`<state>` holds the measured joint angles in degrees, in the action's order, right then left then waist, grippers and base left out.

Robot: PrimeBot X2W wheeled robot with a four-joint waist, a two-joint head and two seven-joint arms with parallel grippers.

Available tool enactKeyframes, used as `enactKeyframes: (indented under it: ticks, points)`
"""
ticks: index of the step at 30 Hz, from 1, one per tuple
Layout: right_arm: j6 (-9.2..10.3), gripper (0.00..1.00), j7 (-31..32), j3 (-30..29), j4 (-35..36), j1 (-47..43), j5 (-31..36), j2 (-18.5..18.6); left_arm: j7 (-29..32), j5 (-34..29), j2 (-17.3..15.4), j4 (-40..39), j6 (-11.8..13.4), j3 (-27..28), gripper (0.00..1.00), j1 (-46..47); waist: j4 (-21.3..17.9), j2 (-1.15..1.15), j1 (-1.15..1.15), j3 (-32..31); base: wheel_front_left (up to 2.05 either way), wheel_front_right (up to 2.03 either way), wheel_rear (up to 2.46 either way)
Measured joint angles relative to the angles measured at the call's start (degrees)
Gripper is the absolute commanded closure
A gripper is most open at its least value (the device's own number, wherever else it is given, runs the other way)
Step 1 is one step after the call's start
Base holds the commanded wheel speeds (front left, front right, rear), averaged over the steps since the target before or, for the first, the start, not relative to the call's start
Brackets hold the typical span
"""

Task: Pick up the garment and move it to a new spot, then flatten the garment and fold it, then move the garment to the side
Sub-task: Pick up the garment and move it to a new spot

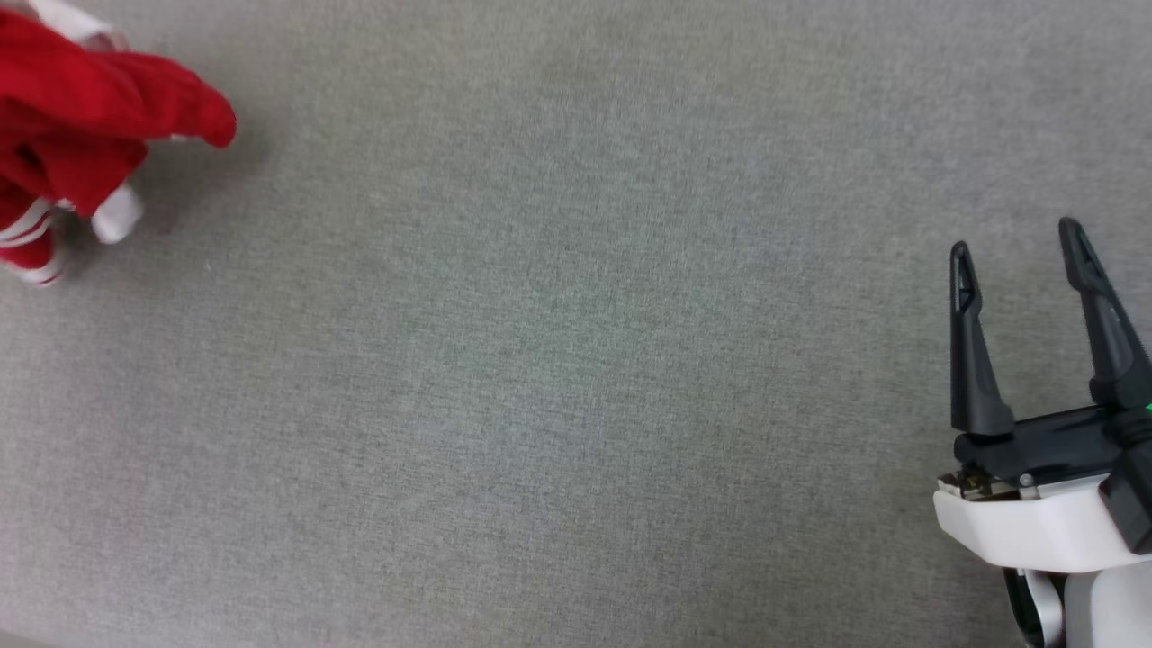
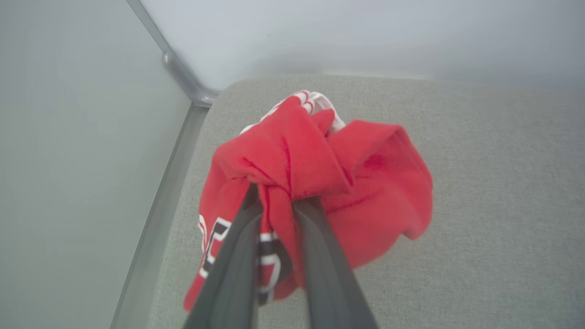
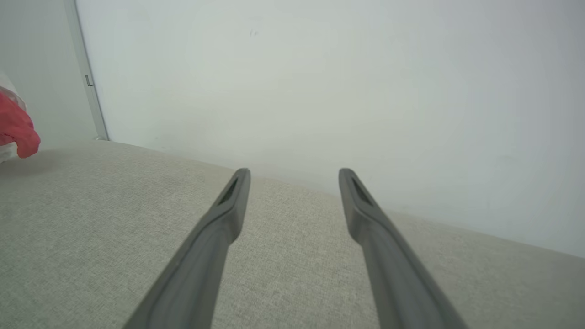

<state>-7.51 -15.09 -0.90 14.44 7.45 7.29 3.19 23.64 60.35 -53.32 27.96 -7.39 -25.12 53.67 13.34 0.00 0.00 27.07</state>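
One garment (image 2: 365, 183), a red jersey-style shirt with white sleeve cloth, striped trim and black white-edged lettering, hangs bunched from the left gripper (image 2: 281, 196). That gripper's two dark fingers are pinched together on a gathered fold of red cloth near the top of the bundle. The rest droops below them over the far left corner of the grey fabric surface (image 1: 576, 360), close to where a metal corner strip (image 2: 183, 77) meets the pale walls. In the head view the shirt (image 1: 81, 117) sits at the upper left of that surface and throws a soft shadow. It looks lifted, though whether its lowest folds brush the surface is hard to tell.

The right gripper (image 1: 1015, 236) holds nothing. Its two fingers are spread apart above the near right part of the surface, well apart from the shirt.

The shirt is probably light, limp and not fragile. It should sag and twist around any single pinch point, so one grip carries it but will not spread it. Flattening likely calls for holds at two separated places, such as the shoulders or the hem corners, one for each gripper. A thin pinch of loose cloth could slip free.

Count: one shirt, two grippers, two fingers on each.
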Motion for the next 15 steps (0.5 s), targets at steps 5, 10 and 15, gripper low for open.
enactKeyframes:
  ticks: [5,10,15]
  points:
    - [0.00,0.00,0.0,0.5,-1.5,-0.4,-1.1,-0.2,-0.1,-0.6,-2.3,-5.0,0.0,-3.0,1.00,3.1,-0.8,0.00,0.00,-3.7,0.00,0.00,0.00]
    - [0.01,0.00,0.0,0.5,-2.6,-0.9,-3.9,-0.2,0.3,-2.3,-2.5,-10.7,0.0,-6.8,1.00,6.6,-2.4,0.00,0.00,-7.0,0.00,0.00,0.00]
    - [0.00,0.00,0.0,0.6,-3.4,-1.9,-5.5,-0.2,1.4,-3.7,-0.6,-15.4,0.0,-9.8,1.00,10.4,-5.0,0.00,-0.01,-9.6,0.00,0.00,0.00]
